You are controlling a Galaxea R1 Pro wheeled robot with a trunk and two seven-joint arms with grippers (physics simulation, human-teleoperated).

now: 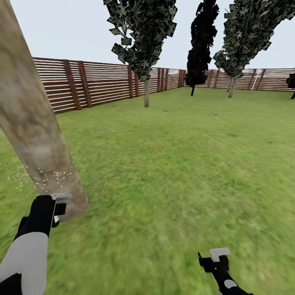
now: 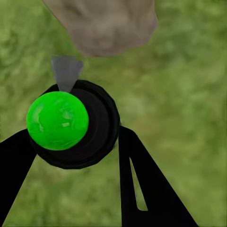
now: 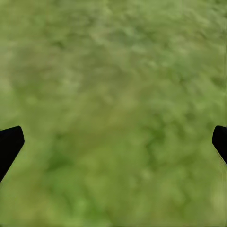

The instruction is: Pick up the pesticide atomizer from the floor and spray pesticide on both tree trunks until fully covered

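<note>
A thick mottled grey-brown tree trunk (image 1: 32,135) rises at the left of the head view, with pale specks (image 1: 53,176) scattered on its lower part. My left gripper (image 1: 57,207) sits right beside the trunk's base. In the left wrist view the gripper (image 2: 75,156) is shut on the pesticide atomizer (image 2: 71,125), a black round body with a bright green ball. Its grey nozzle (image 2: 66,71) points at the trunk's base (image 2: 106,23). A second tree (image 1: 146,92) stands far off by the fence. My right gripper (image 1: 217,256) hangs open over bare lawn (image 3: 113,94).
A brown slat fence (image 1: 98,82) edges the lawn at the left and back. A near-black cypress (image 1: 200,41) and another leafy tree (image 1: 232,87) stand at the far back. Open grass (image 1: 184,164) spreads across the middle and right.
</note>
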